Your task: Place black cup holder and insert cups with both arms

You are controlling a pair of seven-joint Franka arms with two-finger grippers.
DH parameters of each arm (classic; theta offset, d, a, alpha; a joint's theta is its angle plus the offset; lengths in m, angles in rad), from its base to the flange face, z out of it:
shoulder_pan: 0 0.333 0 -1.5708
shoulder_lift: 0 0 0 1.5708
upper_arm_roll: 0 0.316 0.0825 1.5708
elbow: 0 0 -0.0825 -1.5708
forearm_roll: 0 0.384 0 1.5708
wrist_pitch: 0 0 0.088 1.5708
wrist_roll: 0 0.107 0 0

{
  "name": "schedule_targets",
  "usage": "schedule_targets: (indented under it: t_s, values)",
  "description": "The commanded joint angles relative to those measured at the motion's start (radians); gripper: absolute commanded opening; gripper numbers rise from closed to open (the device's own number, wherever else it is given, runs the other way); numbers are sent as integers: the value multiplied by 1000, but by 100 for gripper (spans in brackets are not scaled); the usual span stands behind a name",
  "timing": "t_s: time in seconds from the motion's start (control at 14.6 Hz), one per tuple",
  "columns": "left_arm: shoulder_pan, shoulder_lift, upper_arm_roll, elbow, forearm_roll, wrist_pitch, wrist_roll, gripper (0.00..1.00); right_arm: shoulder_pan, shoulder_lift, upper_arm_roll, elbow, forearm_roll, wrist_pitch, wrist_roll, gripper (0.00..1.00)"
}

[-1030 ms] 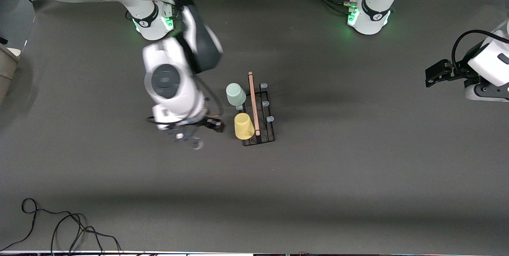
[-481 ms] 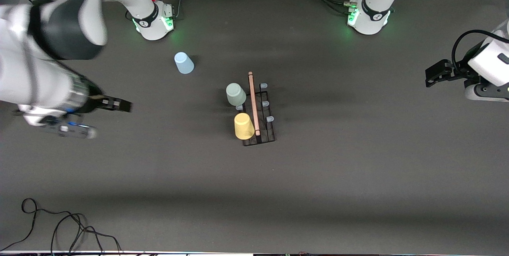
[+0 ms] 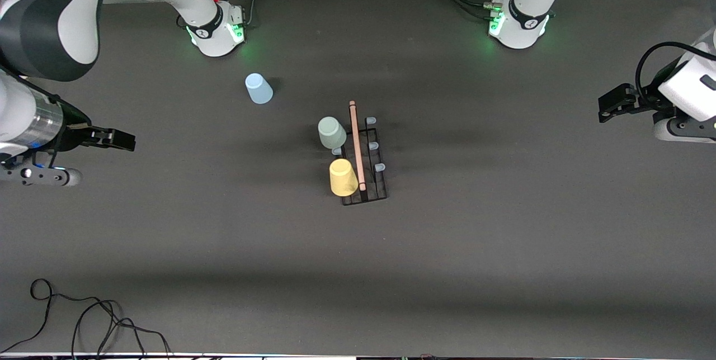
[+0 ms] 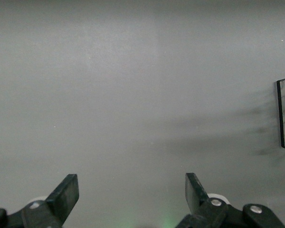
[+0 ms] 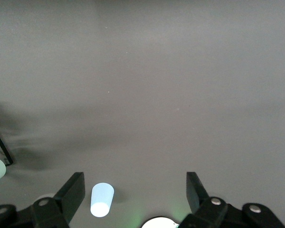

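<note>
Since the earlier frames the right arm has swung away from the black cup holder [image 3: 362, 160] toward its own end of the tabletop [image 3: 503, 248]; its departure uncovered the light blue cup [image 3: 258, 89], which stands upside down on the tabletop near the right arm's base, well apart from the holder and farther from the front camera. The right gripper [image 3: 114, 139] now hangs over bare tabletop at that end, fingers spread wide and holding nothing, as the right wrist view confirms [image 5: 133, 190]. The left gripper [image 3: 609, 104] waits over the left arm's end of the tabletop, also wide and empty [image 4: 131, 192].

The holder sits mid-tabletop, its wooden rod handle [image 3: 356, 145] running along its length. 2 cups are upturned on prongs on the side toward the right arm: the grey-green cup [image 3: 331, 132] farther from the front camera, the yellow cup [image 3: 343, 177] nearer. 3 blue-capped prongs [image 3: 373, 146] on the side toward the left arm are bare; a 4th bare cap seems to peek out between the 2 cups.
</note>
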State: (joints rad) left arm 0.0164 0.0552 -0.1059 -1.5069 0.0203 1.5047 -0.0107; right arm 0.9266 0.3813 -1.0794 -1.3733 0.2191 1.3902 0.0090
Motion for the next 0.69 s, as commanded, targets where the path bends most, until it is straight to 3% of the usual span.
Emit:
schedule_targets:
  t_s: [0.0,0.62]
  values:
    - [-9,-3,6,10,-5,0,1,100,20,-21,-17,-4,-24,-7,-20,97]
    - [-9,-3,5,14,-3,0,1,100,9,-36,-34,-23,-24,38,-67,99]
